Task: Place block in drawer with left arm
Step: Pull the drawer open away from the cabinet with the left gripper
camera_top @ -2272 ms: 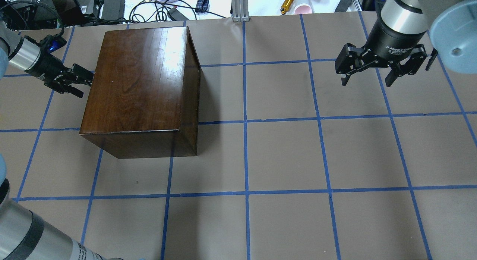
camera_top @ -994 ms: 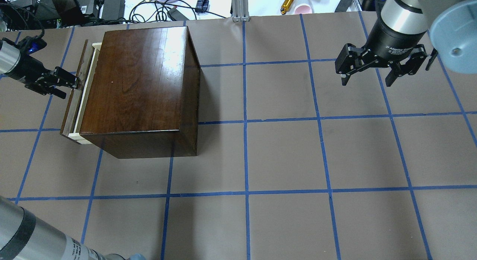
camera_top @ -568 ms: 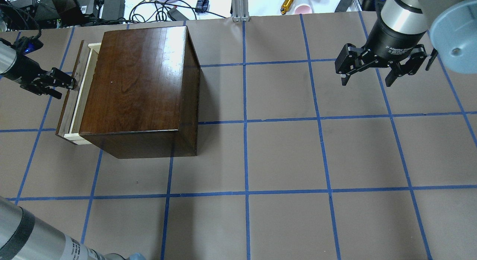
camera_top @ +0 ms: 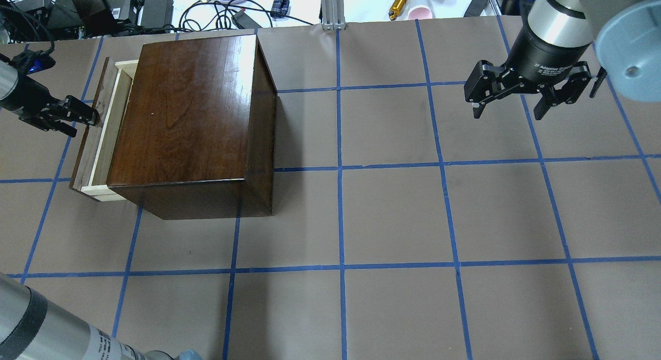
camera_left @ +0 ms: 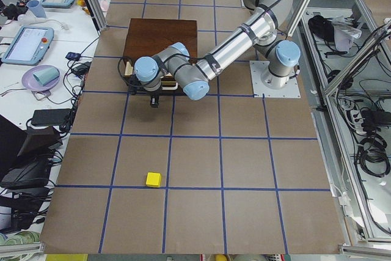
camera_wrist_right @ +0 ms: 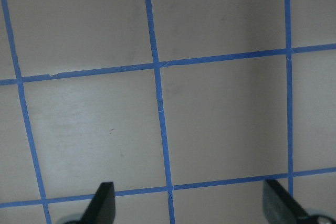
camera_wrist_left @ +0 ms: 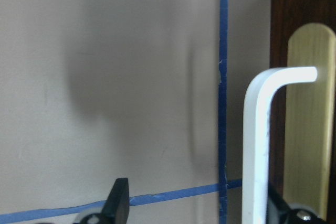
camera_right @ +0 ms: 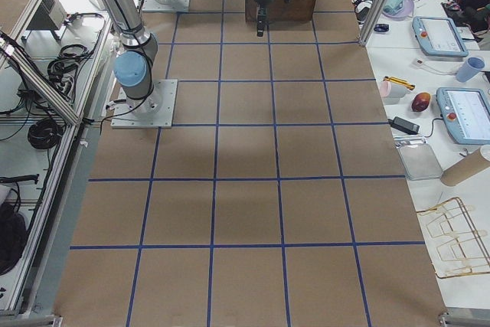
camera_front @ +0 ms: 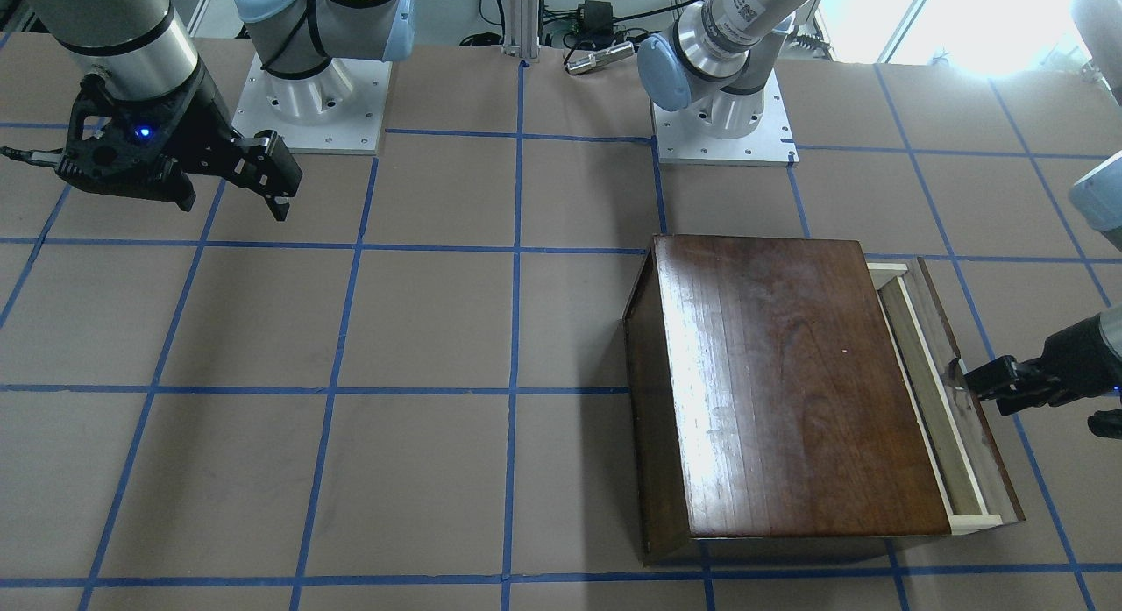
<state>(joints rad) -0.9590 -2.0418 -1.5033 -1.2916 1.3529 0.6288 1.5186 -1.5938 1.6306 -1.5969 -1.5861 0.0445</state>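
At the part-open drawer (camera_top: 103,132), left jaws stand apart beside its pull (camera_wrist_left: 257,145); right jaws apart, well away.

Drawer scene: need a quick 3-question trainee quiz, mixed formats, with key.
1. True or false: the drawer is fully shut.
2. The block is: A) in the drawer; B) on the table, far from the box; C) on top of the box.
3. Fill in: the ___ gripper is at the drawer's pull.
Key: 1 false, it is partly open; 2 B; 3 left, the left gripper.
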